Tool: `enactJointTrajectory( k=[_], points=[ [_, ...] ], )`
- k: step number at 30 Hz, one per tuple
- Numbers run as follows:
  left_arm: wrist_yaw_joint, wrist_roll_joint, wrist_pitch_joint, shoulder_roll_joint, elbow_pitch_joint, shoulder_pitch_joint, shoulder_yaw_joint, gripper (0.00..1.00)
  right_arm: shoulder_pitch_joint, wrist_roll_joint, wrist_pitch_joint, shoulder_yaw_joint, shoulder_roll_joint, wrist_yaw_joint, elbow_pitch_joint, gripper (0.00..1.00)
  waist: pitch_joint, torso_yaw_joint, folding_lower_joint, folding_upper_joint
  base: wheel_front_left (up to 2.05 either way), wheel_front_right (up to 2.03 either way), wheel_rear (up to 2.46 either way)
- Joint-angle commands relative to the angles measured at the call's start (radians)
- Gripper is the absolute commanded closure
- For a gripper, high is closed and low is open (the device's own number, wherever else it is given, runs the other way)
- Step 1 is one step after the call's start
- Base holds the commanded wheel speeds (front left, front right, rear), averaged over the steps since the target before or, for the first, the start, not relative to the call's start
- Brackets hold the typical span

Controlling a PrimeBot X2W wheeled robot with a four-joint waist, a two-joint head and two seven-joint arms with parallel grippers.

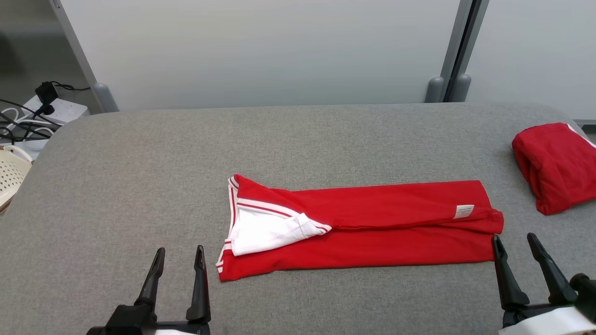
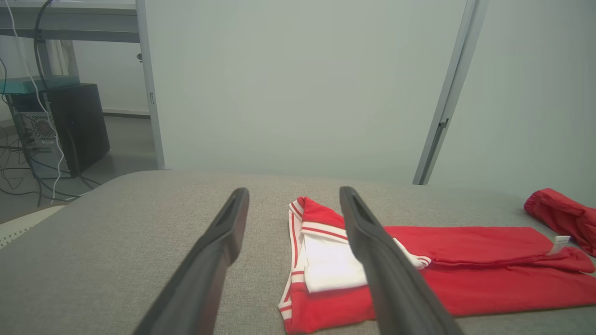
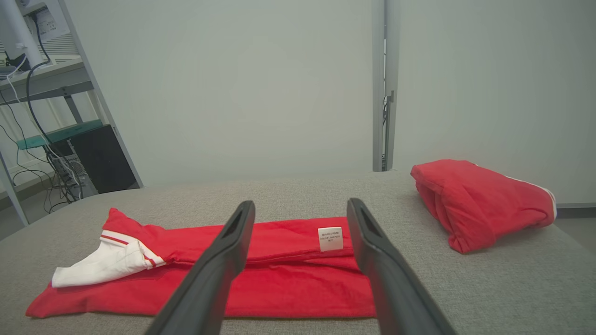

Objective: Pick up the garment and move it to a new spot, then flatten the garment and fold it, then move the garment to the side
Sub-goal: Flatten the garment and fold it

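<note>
Clearly the folding is partly done: the red jersey garment with white striped trim [image 1: 372,223] lies in the middle of the grey fabric-covered table [image 1: 139,163], doubled lengthwise into a long flat strip that runs left to right across the head view. At its left end a white panel edged in red and white [image 1: 260,232] is turned outward; it may be a sleeve or a collar insert, and the creases make it hard to tell which. A small white care label [image 1: 463,211] sits on the upper layer near the right end.

Both grippers hover near the front edge of the table, one at each end of the strip. The left gripper [image 1: 180,253] is just beside the garment's left end, its two long dark fingers spread apart and holding nothing. The right gripper [image 1: 513,239] is close to the garment's right front corner, fingers likewise spread and empty. That bracketing looks deliberate: from these spots each arm could take an end and bring the strip over on itself crosswise, which seems the likely next fold.

A second red garment, bundled into a thick folded pad [image 1: 556,163], rests at the far right edge of the table, well apart from the strip, probably where finished pieces are put. Off the table's left side are a cream perforated plastic basket [image 1: 9,172] and a white power strip with dark cables [image 1: 56,109].
</note>
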Motion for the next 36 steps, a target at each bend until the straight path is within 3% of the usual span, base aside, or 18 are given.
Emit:
enactJointTrajectory(
  k=[1, 22, 31, 36],
  points=[
    [-0.002, 0.012, -0.010, 0.000, -0.028, -0.018, 0.032, 0.00, -0.010, -0.008, -0.013, 0.019, -0.017, 0.000, -0.029, 0.00, -0.004, 0.000, 0.0000, -0.0001, 0.00, 0.00, 0.00],
    [0.005, 0.032, -0.010, -0.001, -0.020, -0.019, 0.011, 0.00, 0.007, 0.015, -0.013, -0.002, -0.001, 0.000, -0.014, 0.00, -0.011, 0.025, 0.0000, -0.0001, 0.00, 0.00, 0.00],
    [0.007, 0.044, -0.010, -0.001, -0.036, -0.041, -0.004, 0.00, -0.146, 0.115, -0.013, -0.113, 0.056, 0.000, 0.215, 0.00, 0.028, 0.024, 0.0000, -0.0001, 0.00, 0.00, 0.00],
    [0.001, 0.050, -0.010, -0.001, -0.047, -0.070, -0.021, 0.00, -0.279, 0.170, -0.013, -0.129, 0.038, 0.000, 0.392, 0.00, 0.074, 0.040, 0.0000, -0.0001, 0.00, 0.00, 0.00]
  ],
)
